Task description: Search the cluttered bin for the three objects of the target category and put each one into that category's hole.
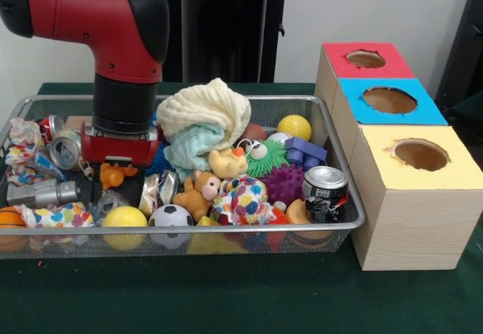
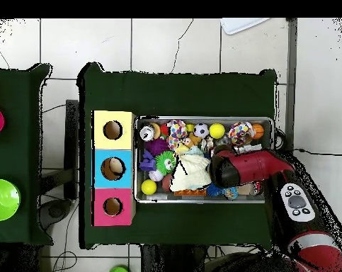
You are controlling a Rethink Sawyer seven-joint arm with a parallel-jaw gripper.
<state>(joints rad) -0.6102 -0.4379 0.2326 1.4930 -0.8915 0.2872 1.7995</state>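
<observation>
A wire mesh bin (image 1: 355,215) holds a heap of mixed items. Among them are an upright soda can (image 1: 326,191), crushed cans (image 1: 64,150), yellow balls (image 1: 124,217), a soccer ball (image 1: 172,216), a teddy bear (image 1: 198,193) and a cream and mint cloth bundle (image 1: 204,111). My gripper (image 1: 119,164) is lowered into the left part of the bin. Its red wrist block hides how it stands. In the overhead view the arm (image 2: 248,167) covers the gripper and part of the bin's right half.
A wooden box stands against the bin's right side, with a red hole (image 1: 366,59), a blue hole (image 1: 389,100) and a yellow hole (image 1: 421,154) in its top. Spiky balls (image 1: 285,183), a duck (image 1: 226,162) and patterned cloths (image 1: 245,198) crowd the bin's middle.
</observation>
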